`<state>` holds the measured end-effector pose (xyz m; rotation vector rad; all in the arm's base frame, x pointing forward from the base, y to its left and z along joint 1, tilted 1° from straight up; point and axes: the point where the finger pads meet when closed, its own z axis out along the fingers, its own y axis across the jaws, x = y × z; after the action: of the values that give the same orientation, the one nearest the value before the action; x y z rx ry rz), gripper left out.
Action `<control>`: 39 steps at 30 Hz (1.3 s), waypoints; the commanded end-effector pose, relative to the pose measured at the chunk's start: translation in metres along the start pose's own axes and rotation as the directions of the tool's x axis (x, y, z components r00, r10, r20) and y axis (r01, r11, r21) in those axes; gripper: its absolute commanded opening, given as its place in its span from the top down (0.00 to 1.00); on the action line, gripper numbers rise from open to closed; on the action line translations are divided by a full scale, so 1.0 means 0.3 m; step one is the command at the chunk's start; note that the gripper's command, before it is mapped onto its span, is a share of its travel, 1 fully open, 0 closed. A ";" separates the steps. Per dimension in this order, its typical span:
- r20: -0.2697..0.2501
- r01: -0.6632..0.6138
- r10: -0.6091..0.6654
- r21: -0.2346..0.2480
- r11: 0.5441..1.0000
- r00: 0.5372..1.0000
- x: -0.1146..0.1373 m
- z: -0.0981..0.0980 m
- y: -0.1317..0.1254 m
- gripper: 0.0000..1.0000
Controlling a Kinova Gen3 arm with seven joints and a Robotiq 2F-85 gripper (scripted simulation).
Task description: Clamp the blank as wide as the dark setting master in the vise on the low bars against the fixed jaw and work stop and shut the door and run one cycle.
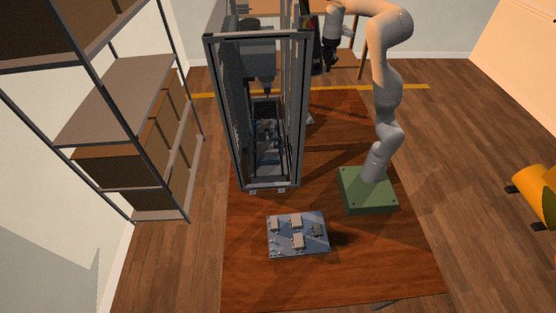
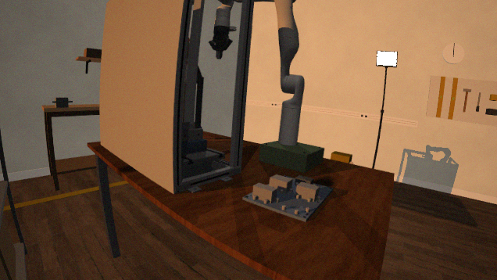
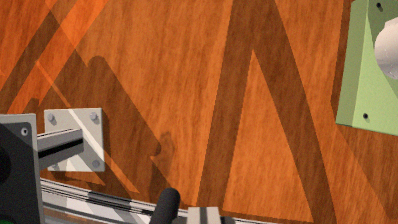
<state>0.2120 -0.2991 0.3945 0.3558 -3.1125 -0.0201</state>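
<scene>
My gripper point(image 1: 327, 69) point(image 2: 219, 56) point(image 3: 204, 215) is shut and empty, high beside the guard near the control column point(image 1: 316, 57) point(image 3: 20, 185). In the wrist view the black VISE AIR knob point(image 3: 3, 165) and the green CYCLE START button point(image 3: 6, 222) are cut by the left edge. A black round bar point(image 3: 166, 206) is just left of the fingertips. The dark setting master point(image 1: 316, 229) point(image 2: 304, 179) and three light blanks point(image 1: 295, 221) point(image 1: 274, 223) point(image 1: 298, 240) stand on the plate point(image 1: 281, 234). The vise point(image 1: 266, 131) is small and dark; its contents and the door's state are unclear. No lit amber lamp shows.
The guard's frame point(image 1: 304, 109) point(image 2: 238, 78) rises beside my arm. The green robot base point(image 1: 367, 192) point(image 2: 291, 156) point(image 3: 370, 95) stands to the right of the guard. A light foot plate point(image 3: 95, 125) with bolts lies on the table below the control column.
</scene>
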 end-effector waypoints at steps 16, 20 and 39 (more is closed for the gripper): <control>0.001 -0.199 0.199 0.001 0.980 0.980 0.000 -0.001 -0.001 0.90; 0.001 -0.199 0.199 0.001 0.980 0.980 0.000 -0.001 -0.001 0.90; 0.001 -0.199 0.199 0.001 0.980 0.980 0.000 -0.001 0.000 0.20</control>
<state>0.2120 -0.2991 0.3944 0.0420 -3.1312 -0.0184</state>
